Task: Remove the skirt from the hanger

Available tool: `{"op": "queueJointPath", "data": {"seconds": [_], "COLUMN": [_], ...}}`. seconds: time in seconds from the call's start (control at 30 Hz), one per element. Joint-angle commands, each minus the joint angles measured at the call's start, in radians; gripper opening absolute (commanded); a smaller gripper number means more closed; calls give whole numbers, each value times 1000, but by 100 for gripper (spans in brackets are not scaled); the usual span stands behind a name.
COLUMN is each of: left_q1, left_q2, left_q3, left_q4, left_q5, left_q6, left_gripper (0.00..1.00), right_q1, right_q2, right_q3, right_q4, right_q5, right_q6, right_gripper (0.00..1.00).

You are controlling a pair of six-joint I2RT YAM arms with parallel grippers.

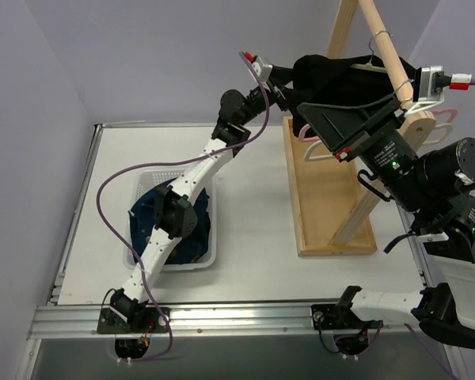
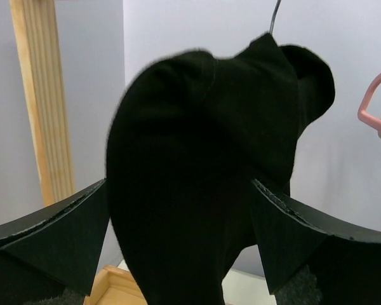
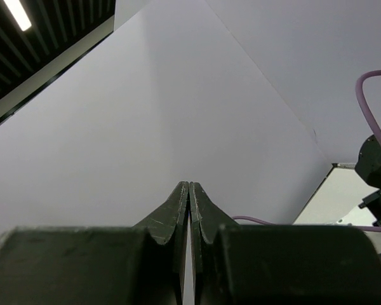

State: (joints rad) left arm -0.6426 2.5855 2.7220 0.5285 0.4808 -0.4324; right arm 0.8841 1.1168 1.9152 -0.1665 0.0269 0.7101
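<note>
The black skirt (image 1: 332,73) hangs from the hanger (image 1: 369,68), whose pale shoulder shows along the top of the fabric. In the left wrist view only the hanger's wire hook (image 2: 274,16) shows above the skirt (image 2: 203,140). My left gripper (image 1: 289,82) reaches up to the skirt's left side. It (image 2: 179,184) stands open, a finger on each side of the hanging fabric; I cannot tell whether the pads touch it. My right gripper (image 1: 307,109) is raised in front of the skirt, higher than my left one. It (image 3: 189,187) is shut on nothing and faces the bare wall.
A wooden rack holds the clothes on a slanted dowel (image 1: 384,47) above a wooden base tray (image 1: 328,198), with a post (image 2: 44,108) beside the skirt. A pink hanger (image 1: 310,136) (image 2: 371,105) hangs nearby. Under my left arm, a white basket (image 1: 133,237) holds a blue denim garment (image 1: 202,207).
</note>
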Motion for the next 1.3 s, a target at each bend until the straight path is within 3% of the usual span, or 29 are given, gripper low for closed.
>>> {"op": "queueJointPath", "data": {"seconds": [0.0,0.13,0.3,0.43,0.53,0.57,0.6,0.67,0.73,0.8,0.9,0.93,1.03,1.17,1.2,1.23,1.27], "left_q1": [-14,-37,-68,-69,-71,-71,-72,-74,-77,-78,-75,-77,-77,-84,-91,-94,-97], "left_q2": [13,-48,-74,-86,-132,-145,-157,-197,-228,-234,-222,-212,-179,-125,-117,-108,-107], "left_q3": [24,-82,-110,-128,-223,-246,-290,-338,-381,-372,-268,-222,-157,-16,-4,7,24], "left_q4": [83,183,220,281,378,398,427,458,475,424,267,246,176,65,38,19,-10], "left_q5": [-21,1,45,102,122,128,140,145,157,176,191,191,154,111,108,105,96], "left_q6": [28,-31,-41,-143,-210,-222,-233,-262,-267,-256,-207,-189,-189,-170,-167,-149,-137], "left_gripper": [94,99,72,53,42,32,29,29,50,61,70,77,82,79,72,54,44], "right_q1": [-4,-4,-4,-4,-4,-4,-4,-4,-4,-4,-4,-4,-4,-4,-4,-4,-4], "right_q2": [-26,-38,-28,-38,-51,-55,-61,-67,-71,-72,-75,-78,-87,-101,-103,-103,-98], "right_q3": [-4,-13,4,7,4,-2,-5,-10,-15,-18,-21,-22,-31,-36,-36,-36,-33], "right_q4": [65,67,50,42,33,33,29,27,24,24,30,32,39,59,67,71,73], "right_q5": [7,19,13,19,31,31,34,38,38,36,33,33,31,33,27,25,24], "right_q6": [3,-3,-9,-15,-20,-20,-21,-21,-21,-20,-18,-15,-11,-1,2,5,8], "right_gripper": [0,0,0,0,0,0,0,0,0,0,0,0,0,0,0,0,0]}}
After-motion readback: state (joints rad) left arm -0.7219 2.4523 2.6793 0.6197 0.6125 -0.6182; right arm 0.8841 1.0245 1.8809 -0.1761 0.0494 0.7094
